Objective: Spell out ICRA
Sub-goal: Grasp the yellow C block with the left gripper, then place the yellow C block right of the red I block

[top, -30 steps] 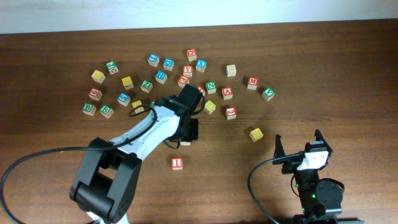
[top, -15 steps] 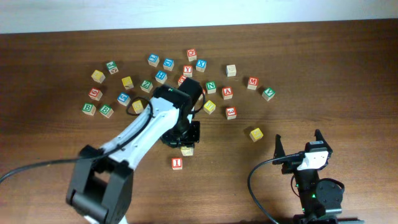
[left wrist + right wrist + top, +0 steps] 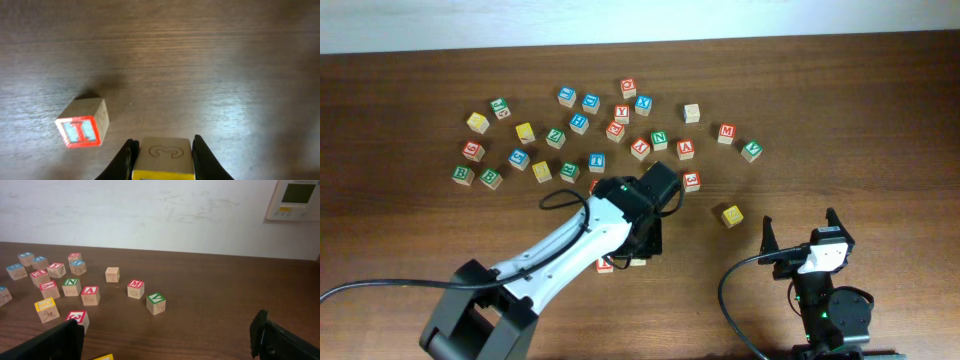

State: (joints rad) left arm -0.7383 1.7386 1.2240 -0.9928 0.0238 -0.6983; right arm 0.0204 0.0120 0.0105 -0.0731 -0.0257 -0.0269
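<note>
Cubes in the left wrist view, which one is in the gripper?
The yellow-edged cube, clamped in the left gripper; the red I cube lies loose on the table beside it, untouched.

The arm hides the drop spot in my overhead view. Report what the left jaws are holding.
Observer: In the left wrist view, the left jaws are shut on a yellow-faced cube; its letter is cropped off.
Operator: Now locate the red I against it.
Observer: The red I cube lies on the table to the held cube's left, apart from it and turned askew.
</note>
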